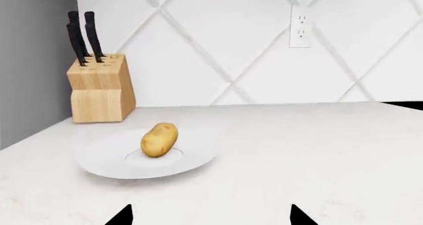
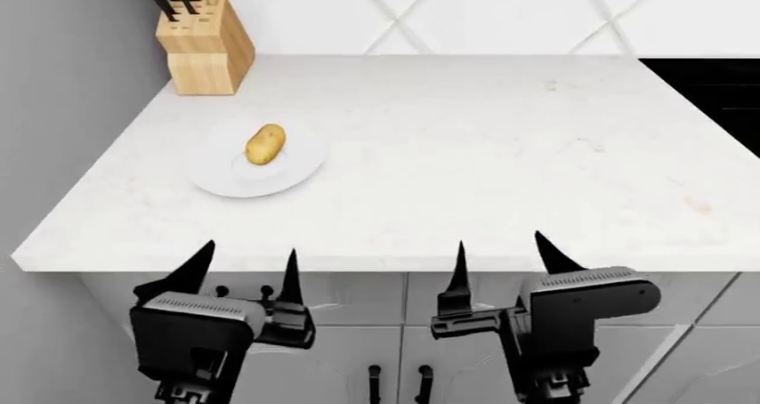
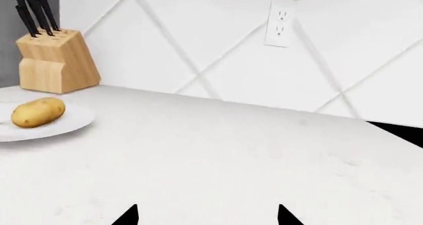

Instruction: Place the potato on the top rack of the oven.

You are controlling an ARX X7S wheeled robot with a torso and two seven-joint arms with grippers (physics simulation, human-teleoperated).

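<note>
Potato (image 2: pixel 265 144) on a white plate (image 2: pixel 222 181) lies forward of the nearer, open, empty left gripper (image 2: pixel 251 263), long axis pointing away; right gripper (image 2: pixel 500 255) also open.

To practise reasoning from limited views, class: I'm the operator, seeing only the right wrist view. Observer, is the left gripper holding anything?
Observer: No. The left gripper is open and empty, short of the counter's front edge.
Operator: Which arm is the potato nearer?
Observer: The left. The potato lies on a plate ahead of that gripper.
Operator: What's under the counter?
Observer: White cabinet doors with black handles.
</note>
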